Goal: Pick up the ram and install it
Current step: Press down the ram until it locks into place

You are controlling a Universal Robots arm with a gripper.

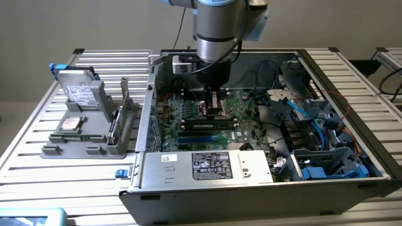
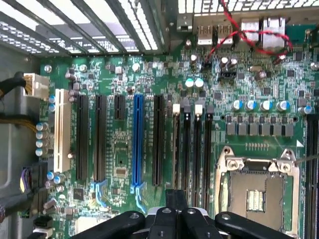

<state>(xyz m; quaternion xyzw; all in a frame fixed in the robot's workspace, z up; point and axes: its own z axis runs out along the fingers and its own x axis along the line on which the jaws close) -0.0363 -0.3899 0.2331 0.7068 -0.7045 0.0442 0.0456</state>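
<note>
Gripper point(image 1: 217, 109) down inside the open PC case point(image 1: 351, 181), fingers pinched shut, nothing visibly held, hovering over the mobo point(image 2: 149, 79) near the CPU socket point(image 2: 256, 191). RAM slots running across the mobo, just below the gripper tips in exterior view.

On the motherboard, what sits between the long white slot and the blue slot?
In the wrist view, two long black slots and one shorter black slot stand between the white slot and the blue slot.
</note>
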